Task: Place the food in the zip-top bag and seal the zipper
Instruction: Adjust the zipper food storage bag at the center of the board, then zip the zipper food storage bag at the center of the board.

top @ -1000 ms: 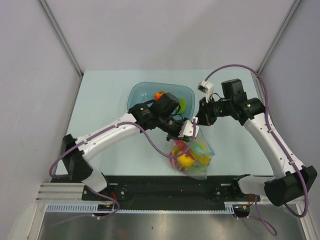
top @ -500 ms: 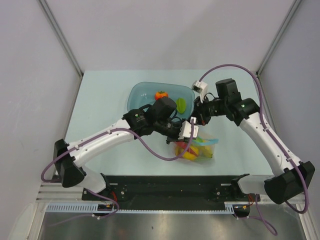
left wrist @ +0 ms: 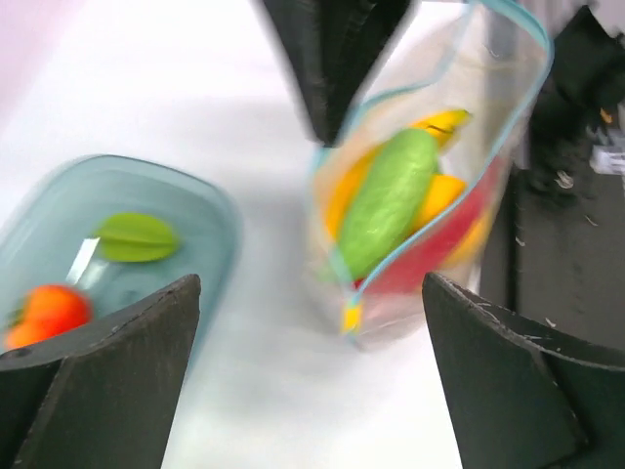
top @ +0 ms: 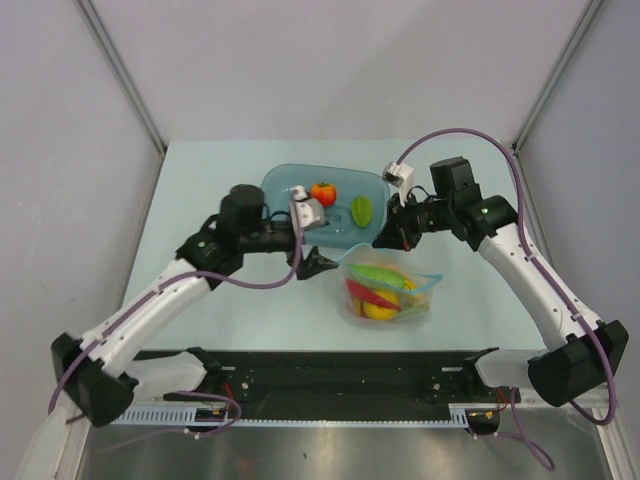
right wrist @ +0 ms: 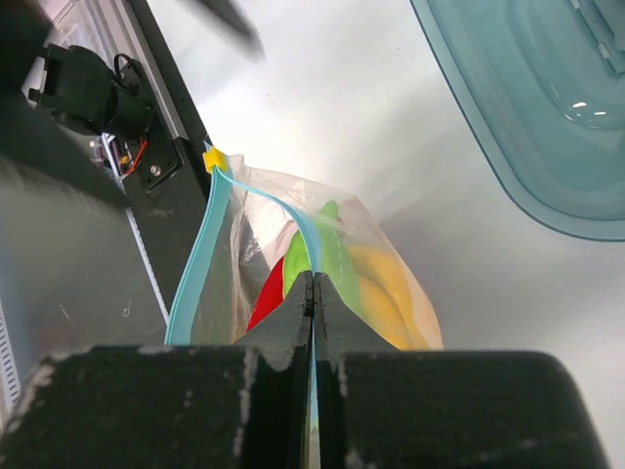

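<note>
**Entry: bagging, part done**

- Carrier: pale blue table (top: 200,200).
- Clear floppy plastic zip-top bag (top: 392,292): lies near the table's near edge, right of centre. Its mouth gapes open.
- Thin blue press-seal zipper (right wrist: 192,278): the two sides are apart, so it is not sealed.
- Contents showing through the plastic:
  - long green toy vegetable (left wrist: 391,200)
  - yellow toy banana (left wrist: 444,122)
  - a red piece (top: 368,296), likely the chili
  - yellow-orange pieces underneath, not told apart
- Translucent blue-green rounded tray (top: 272,188): stands toward the table's far edge, about centre, just beyond the bag.
- Loose in the tray:
  - small red toy tomato (top: 322,192)
  - flat green toy starfruit (top: 361,210)
- Right gripper (right wrist: 312,293): clamped on the blue mouth edge of the bag at its far side, holding that lip up.
- Left gripper (left wrist: 311,283): jaws spread wide and holding nothing. It hangs over bare table between tray and bag, touching neither.

Status, as judged:
- Done: most of the food is bagged.
- Outstanding: the tomato and starfruit need to go into the bag, then the zipper needs pressing shut along its whole length.
</note>
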Controlling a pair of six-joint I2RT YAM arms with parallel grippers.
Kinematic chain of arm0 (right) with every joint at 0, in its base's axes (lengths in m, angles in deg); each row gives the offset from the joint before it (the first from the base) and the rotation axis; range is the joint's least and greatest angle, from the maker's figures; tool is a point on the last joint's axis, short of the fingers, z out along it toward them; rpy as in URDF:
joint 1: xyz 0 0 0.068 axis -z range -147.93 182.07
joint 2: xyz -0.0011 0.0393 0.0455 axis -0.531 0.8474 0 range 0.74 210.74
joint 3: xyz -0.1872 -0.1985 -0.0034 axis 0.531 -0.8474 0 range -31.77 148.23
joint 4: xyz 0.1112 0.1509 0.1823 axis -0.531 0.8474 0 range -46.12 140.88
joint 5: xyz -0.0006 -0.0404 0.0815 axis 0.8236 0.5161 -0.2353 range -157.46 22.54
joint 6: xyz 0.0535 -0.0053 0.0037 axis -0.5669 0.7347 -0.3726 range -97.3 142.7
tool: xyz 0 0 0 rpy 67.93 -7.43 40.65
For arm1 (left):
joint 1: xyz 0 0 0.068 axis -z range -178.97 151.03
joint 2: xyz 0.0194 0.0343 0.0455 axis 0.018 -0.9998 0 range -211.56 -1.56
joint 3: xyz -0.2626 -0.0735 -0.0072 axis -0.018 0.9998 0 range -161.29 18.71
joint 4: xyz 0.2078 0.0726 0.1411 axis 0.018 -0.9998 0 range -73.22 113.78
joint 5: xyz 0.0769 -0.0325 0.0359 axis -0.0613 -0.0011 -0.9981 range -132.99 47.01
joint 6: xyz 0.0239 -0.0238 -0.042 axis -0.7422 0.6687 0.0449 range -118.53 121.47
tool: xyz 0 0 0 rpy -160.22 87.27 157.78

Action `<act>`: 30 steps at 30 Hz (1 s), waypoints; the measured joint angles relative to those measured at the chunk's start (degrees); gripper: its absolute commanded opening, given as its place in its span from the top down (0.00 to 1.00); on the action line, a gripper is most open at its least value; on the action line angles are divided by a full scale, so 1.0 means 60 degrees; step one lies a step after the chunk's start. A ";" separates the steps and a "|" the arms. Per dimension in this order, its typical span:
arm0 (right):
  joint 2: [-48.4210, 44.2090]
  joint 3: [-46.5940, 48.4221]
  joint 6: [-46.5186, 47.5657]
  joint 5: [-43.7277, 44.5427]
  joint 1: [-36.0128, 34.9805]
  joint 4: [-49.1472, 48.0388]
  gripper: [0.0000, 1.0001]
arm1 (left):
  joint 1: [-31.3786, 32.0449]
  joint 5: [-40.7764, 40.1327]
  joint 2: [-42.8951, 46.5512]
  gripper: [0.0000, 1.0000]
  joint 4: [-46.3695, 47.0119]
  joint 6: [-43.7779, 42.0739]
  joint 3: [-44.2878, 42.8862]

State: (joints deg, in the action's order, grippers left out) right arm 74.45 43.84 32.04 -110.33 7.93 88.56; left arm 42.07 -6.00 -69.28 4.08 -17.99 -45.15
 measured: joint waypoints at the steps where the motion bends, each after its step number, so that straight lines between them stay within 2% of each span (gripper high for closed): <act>1: 0.0000 0.0000 0.0011 0.0000 0.0000 0.0000 1.00 | -0.0339 0.0044 0.0357 0.05 0.0200 0.0095 0.0251; 3: 0.0000 0.0000 0.0044 0.0000 0.0000 0.0007 1.00 | -0.0929 0.0255 0.1202 0.09 0.0710 0.0171 0.0918; 7: 0.0000 0.0007 0.0138 0.0004 0.0000 0.0026 1.00 | -0.1158 0.0710 0.1825 0.12 0.1581 0.0157 0.2233; 12: 0.0000 0.0011 0.0321 0.0036 0.0000 0.0171 1.00 | -0.1173 0.0951 0.1446 0.13 0.3340 0.0554 0.4047; 15: -0.0007 0.0011 0.0423 0.0073 0.0000 0.0219 1.00 | -0.1173 0.0987 0.1144 0.22 0.4670 0.1100 0.4856; 20: -0.0073 0.0011 0.0532 0.0102 0.0000 0.0219 1.00 | -0.1173 0.1086 0.0317 0.29 0.6808 0.2269 0.5023; 23: -0.0146 0.0011 0.0565 0.0127 -0.0004 0.0229 1.00 | -0.1144 0.1144 -0.0022 0.44 0.7901 0.3031 0.5034; 24: -0.0182 0.0011 0.0568 0.0160 0.0000 0.0237 1.00 | -0.1104 0.1158 -0.0124 0.56 0.8215 0.3217 0.5034; 26: -0.0226 0.0011 0.0601 0.0197 0.0000 0.0259 1.00 | -0.1045 0.1206 -0.0259 0.72 0.8550 0.3497 0.5038; 27: -0.0244 0.0011 0.0637 0.0226 0.0000 0.0270 1.00 | -0.1016 0.1253 -0.0317 0.87 0.8674 0.3592 0.5038; 29: -0.0270 0.0011 0.0692 0.0251 0.0000 0.0306 1.00 | -0.0973 0.1406 -0.0412 0.99 0.8816 0.3734 0.5038; 30: -0.0277 0.0011 0.0718 0.0255 0.0000 0.0313 1.00 | -0.0965 0.1450 -0.0423 1.00 0.8834 0.3774 0.5038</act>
State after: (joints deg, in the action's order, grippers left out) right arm 72.79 43.91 36.35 -108.80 7.93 90.44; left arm 36.28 2.70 -71.82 57.08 4.65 -14.92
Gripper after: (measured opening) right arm 0.006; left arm 0.131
